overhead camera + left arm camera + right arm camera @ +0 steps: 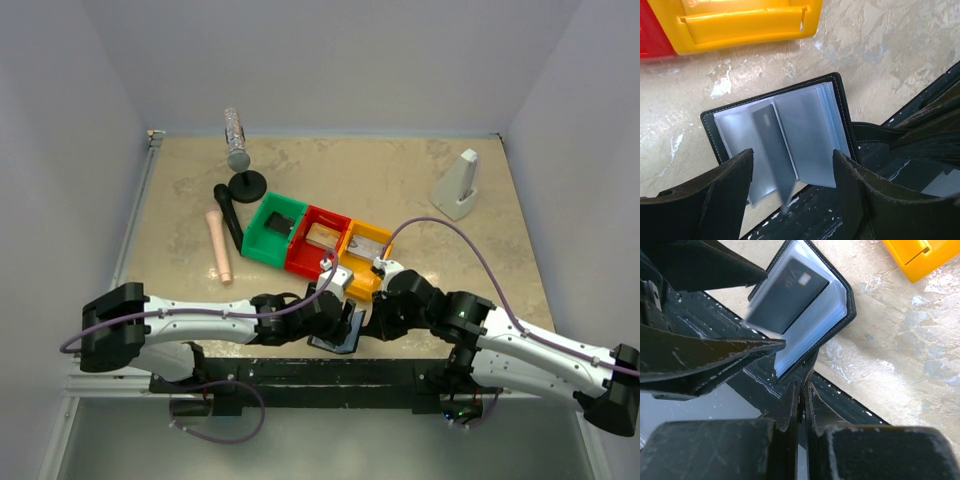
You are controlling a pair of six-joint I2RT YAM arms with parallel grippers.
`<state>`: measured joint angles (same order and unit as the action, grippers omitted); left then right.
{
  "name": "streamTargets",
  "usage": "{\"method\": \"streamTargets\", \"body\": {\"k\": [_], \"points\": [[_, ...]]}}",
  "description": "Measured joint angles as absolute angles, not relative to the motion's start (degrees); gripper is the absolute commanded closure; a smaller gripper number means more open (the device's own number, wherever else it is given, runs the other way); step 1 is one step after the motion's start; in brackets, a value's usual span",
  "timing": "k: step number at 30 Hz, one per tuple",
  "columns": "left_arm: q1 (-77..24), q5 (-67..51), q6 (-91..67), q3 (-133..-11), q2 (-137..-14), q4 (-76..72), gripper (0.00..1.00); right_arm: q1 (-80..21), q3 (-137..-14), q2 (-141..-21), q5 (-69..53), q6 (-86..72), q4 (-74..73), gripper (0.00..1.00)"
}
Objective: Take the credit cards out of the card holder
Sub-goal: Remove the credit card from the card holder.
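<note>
While the left jaws gape and the right jaws are closed, the card holder (807,122) lies open between them.
Fingers of the left gripper (792,156) straddle and hide its near corners; the closed tips of the right gripper (801,385) pinch its edge. A dark card (771,142) juts out of it, blurred in the right wrist view. From above, both grippers cover most of it. It is held panels up above the table's (885,55) near edge, spine running from the yellow bin (745,27) toward the black rail (812,217).
</note>
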<state>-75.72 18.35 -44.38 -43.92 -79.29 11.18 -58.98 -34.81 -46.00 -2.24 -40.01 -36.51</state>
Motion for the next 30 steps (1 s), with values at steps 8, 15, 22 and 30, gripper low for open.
{"method": "streamTargets", "body": {"k": [8, 15, 22, 30], "points": [[-75.26, 20.32, -45.36, -42.37, -78.46, 12.53, 0.3, -58.98, -34.81, -45.93, -2.26, -40.01, -36.53, 1.0], [-75.22, 21.56, -45.23, -38.41, -73.58, 10.76, 0.33, -58.96, -34.76, -44.36, -0.82, -40.91, -37.95, 1.0], [-74.0, 19.14, -44.88, -37.01, -72.97, 5.28, 0.37, -53.89, -34.5, -44.31, 2.85, -42.13, -43.59, 1.0], [-73.71, 15.79, -43.88, -35.46, -73.73, 0.21, 0.42, -53.23, -34.57, -47.79, 5.76, -44.05, -47.29, 0.38]]}}
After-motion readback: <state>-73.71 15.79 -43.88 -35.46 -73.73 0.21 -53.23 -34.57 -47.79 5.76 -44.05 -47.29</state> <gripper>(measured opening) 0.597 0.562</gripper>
